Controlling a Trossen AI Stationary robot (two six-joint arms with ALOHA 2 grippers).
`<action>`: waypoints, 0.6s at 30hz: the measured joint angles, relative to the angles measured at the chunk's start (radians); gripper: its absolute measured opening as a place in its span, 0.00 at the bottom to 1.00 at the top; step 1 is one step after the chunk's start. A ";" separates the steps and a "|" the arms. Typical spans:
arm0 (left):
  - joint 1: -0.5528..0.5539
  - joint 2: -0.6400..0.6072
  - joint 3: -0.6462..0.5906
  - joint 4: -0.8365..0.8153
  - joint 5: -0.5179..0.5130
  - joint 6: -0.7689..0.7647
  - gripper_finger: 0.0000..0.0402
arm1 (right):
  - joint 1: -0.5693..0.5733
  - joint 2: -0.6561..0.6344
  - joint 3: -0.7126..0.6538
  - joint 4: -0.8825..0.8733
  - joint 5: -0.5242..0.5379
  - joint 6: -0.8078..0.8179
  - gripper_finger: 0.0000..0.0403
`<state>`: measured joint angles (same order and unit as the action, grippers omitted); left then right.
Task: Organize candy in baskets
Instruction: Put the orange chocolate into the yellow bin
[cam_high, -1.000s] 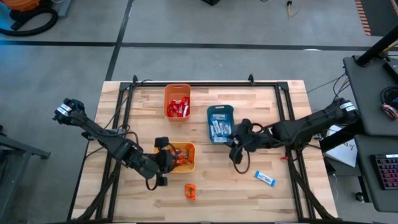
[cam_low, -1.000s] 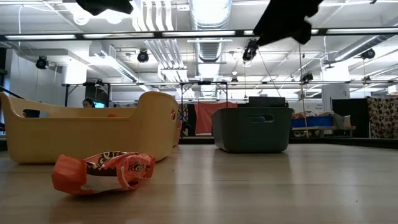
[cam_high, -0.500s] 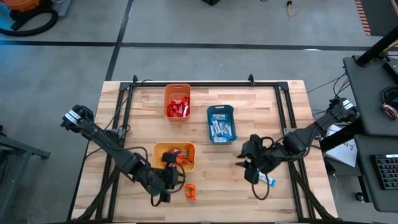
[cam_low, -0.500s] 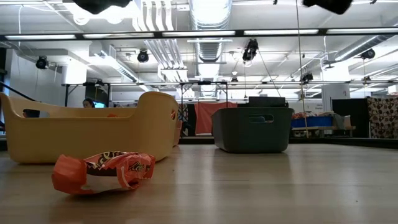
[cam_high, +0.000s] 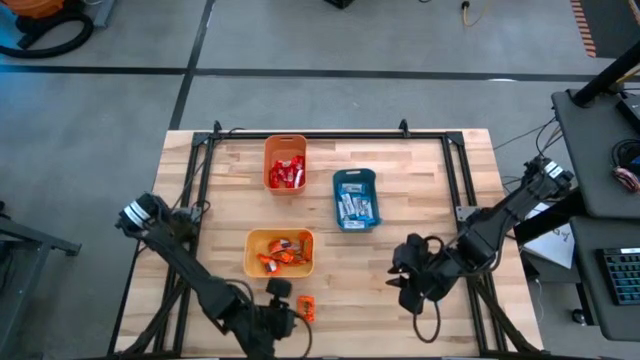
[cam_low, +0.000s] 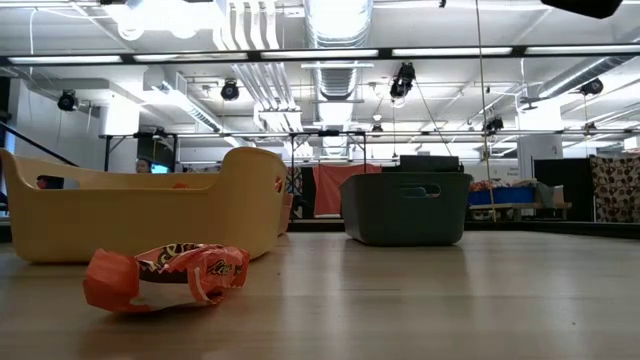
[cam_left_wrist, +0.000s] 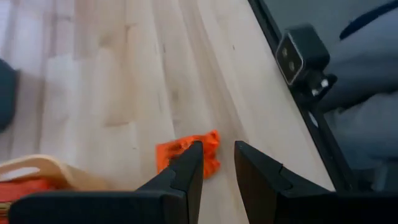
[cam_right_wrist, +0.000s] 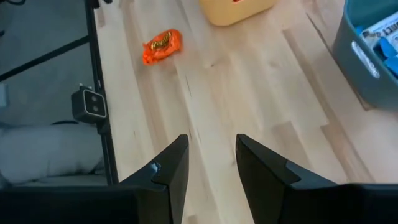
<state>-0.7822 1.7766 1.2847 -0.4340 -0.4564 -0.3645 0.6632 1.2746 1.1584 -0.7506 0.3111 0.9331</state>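
One loose orange-wrapped candy (cam_high: 306, 308) lies flat on the table near the front edge; it also shows in the low view (cam_low: 165, 277). My left gripper (cam_high: 287, 310) hangs open just left of the candy, which lies just beyond its fingertips (cam_left_wrist: 186, 151). My right gripper (cam_high: 406, 281) hangs open over bare wood at the near right, its fingers (cam_right_wrist: 174, 163) empty. The orange basket (cam_high: 285, 163) holds red candy, the teal basket (cam_high: 355, 198) light blue candy, and the yellow basket (cam_high: 280, 252) orange candy.
A black frame runs along the table's edges (cam_high: 450, 165). A small camera box (cam_left_wrist: 300, 52) sits at the table's near edge, close to the loose candy. Bare wood lies between the two grippers (cam_high: 350, 290).
My left gripper has gone from beside the yellow basket toward the near edge and down, arriving at the loose orange candy. My right gripper has swung from the teal basket toward the near right; it now covers the spot where a light blue candy lay.
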 joint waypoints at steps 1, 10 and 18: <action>-0.004 0.020 0.012 -0.006 0.000 -0.007 0.19 | 0.003 0.006 0.000 0.000 0.002 0.007 0.31; -0.011 0.101 0.026 0.013 -0.002 -0.131 0.20 | 0.037 0.072 0.000 0.001 -0.004 0.056 0.32; -0.011 0.166 0.017 0.086 -0.041 -0.143 0.40 | 0.066 0.108 0.000 0.008 -0.005 0.092 0.33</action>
<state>-0.7933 1.9422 1.3022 -0.3475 -0.4972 -0.5079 0.7289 1.3824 1.1580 -0.7423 0.3060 1.0248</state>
